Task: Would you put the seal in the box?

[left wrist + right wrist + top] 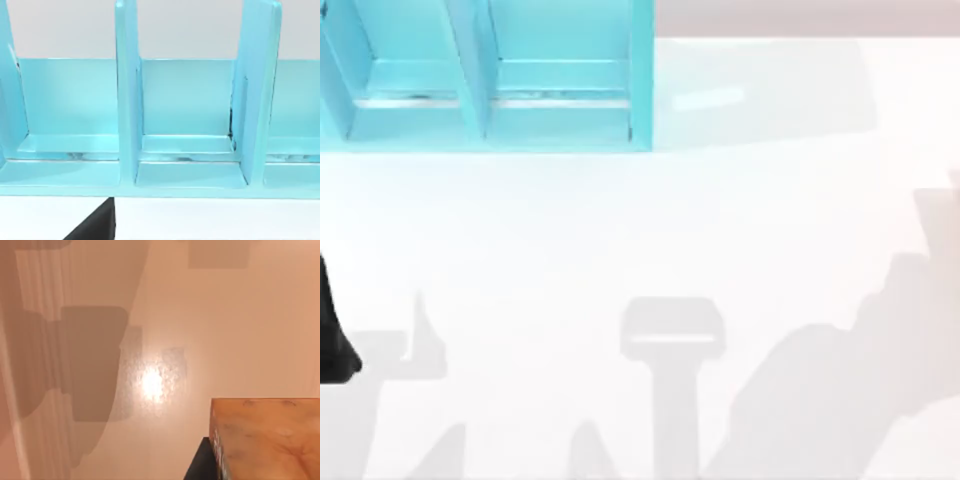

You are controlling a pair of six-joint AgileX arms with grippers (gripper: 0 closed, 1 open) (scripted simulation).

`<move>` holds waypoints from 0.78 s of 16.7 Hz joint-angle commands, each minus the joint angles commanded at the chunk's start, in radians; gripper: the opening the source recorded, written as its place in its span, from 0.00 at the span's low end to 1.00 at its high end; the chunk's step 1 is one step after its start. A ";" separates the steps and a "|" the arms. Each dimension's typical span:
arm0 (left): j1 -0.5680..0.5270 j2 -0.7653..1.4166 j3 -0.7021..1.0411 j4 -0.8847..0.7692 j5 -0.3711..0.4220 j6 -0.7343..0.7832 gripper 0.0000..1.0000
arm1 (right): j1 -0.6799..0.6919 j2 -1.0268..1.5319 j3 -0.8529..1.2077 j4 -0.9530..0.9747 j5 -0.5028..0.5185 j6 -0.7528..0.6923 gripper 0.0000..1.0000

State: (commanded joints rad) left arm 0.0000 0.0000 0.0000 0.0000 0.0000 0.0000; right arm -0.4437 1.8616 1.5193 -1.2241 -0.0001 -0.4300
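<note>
Sitting close under the right wrist camera, the seal (pixel 265 437) is showing as an orange-brown block, with a dark part of the right end effector's body just beside it. Whether the fingers are clamping it cannot be told. The turquoise box (pixel 485 75), split by upright dividers into compartments, is standing at the far left of the white counter (pixel 720 230) in the top view. The left arm (pixel 335 335) is parking at the counter's left edge, its wrist camera facing the open compartments; its finger spread cannot be told either. The likely risk: the seal is well apart from the box, so a weak grip could be dropping it during carrying, or it could be clipping a divider (pixel 126 90).
</note>
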 joint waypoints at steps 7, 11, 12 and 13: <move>0.000 0.000 0.000 0.000 0.000 0.000 1.00 | -0.001 0.009 -0.103 0.109 0.002 0.000 0.00; 0.000 0.000 0.000 0.000 0.000 0.000 1.00 | -0.001 0.009 -0.103 0.109 0.002 0.000 0.23; 0.000 0.000 0.000 0.000 0.000 0.000 1.00 | -0.001 0.009 -0.103 0.109 0.002 0.000 0.30; 0.000 0.000 0.000 0.000 0.000 0.000 1.00 | -0.001 0.009 -0.103 0.109 0.002 0.000 0.38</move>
State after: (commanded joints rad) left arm 0.0000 0.0000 0.0000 0.0000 0.0000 0.0000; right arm -0.4445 1.8709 1.4164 -1.1151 0.0014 -0.4298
